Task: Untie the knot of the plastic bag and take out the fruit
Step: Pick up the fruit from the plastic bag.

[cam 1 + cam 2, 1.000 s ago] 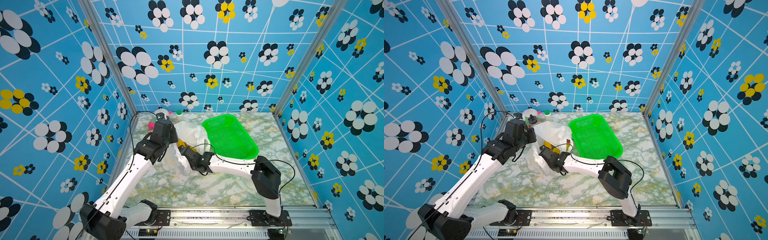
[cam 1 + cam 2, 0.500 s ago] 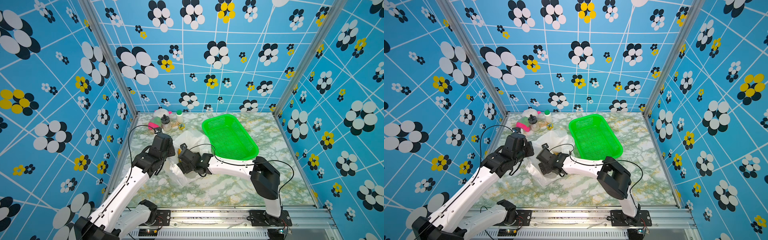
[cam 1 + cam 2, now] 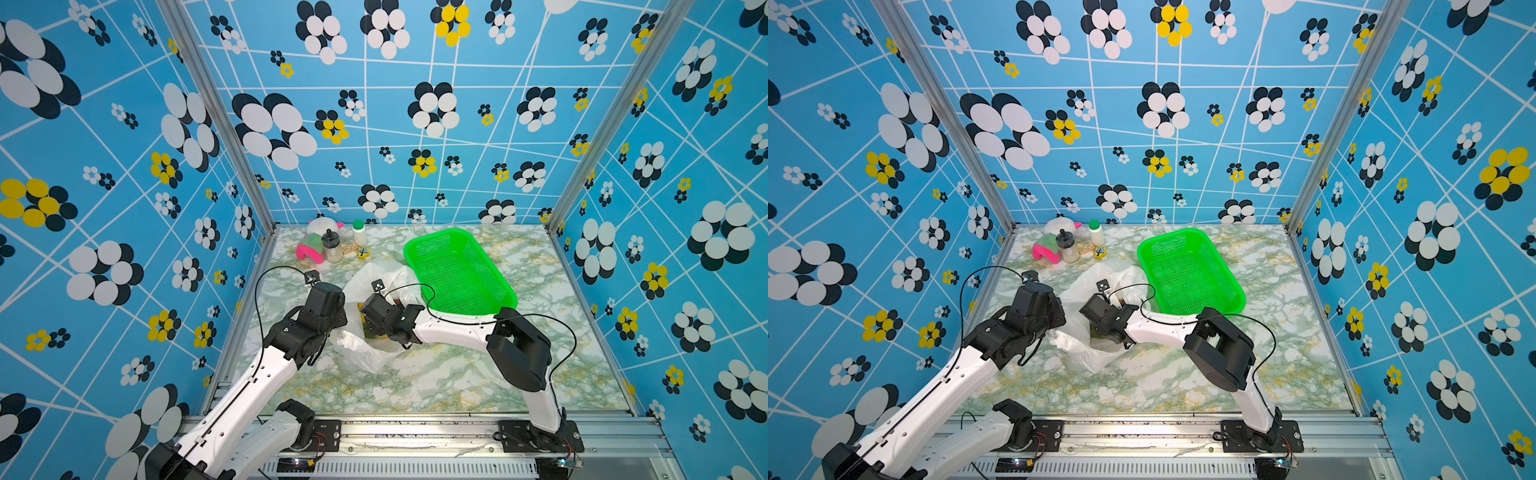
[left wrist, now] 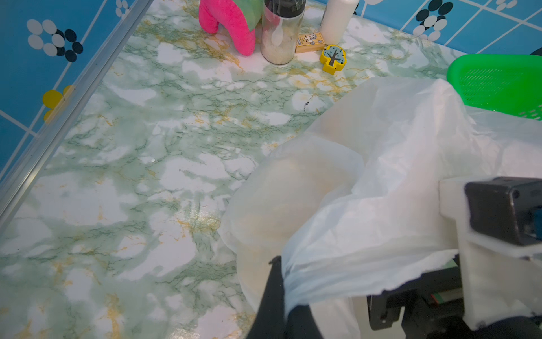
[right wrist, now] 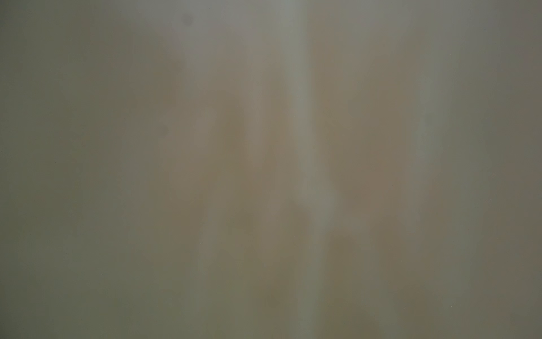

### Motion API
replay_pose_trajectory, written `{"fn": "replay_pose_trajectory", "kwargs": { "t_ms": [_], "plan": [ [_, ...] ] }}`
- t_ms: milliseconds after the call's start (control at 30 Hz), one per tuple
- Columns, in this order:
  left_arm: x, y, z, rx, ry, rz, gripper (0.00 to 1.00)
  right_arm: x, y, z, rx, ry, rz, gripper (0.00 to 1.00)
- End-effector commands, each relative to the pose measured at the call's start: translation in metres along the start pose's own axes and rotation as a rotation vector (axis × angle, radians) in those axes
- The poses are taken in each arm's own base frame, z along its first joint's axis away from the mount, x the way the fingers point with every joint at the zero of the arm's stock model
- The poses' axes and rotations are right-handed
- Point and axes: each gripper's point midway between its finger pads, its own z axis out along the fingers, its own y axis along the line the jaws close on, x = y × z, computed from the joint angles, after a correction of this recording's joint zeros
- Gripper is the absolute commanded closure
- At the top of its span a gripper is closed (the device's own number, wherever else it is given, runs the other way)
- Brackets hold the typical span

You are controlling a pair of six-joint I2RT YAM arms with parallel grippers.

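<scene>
Here the plastic bag (image 3: 360, 352) stretches front-to-back.

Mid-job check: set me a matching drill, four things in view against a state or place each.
1 thin translucent white plastic bag
2 green plastic mesh basket
3 left gripper
4 small yellow tree-printed block

A empty
B shut on a bunched fold of the bag
C crumpled on the marble table
D near the clear jar at the back

Pairs: 1-C, 2-A, 3-B, 4-D
</scene>
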Motion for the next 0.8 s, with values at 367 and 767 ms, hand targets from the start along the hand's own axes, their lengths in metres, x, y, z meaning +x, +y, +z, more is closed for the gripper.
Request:
{"fn": "replay_pose_trajectory", "kwargs": {
  "t_ms": [367, 767],
  "plan": [
    [-0.023, -0.022, -0.004, 0.04, -0.053, 0.005, 1.0, 0.07, 0.029, 0.04, -0.084, 0.263, -0.017, 0.15],
    [-0.028, -0.022, -0.002, 0.014, -0.053, 0.023, 1.0, 0.075, 0.015, -0.025, -0.112, 0.359, 0.024, 0.1]
  ]
}}
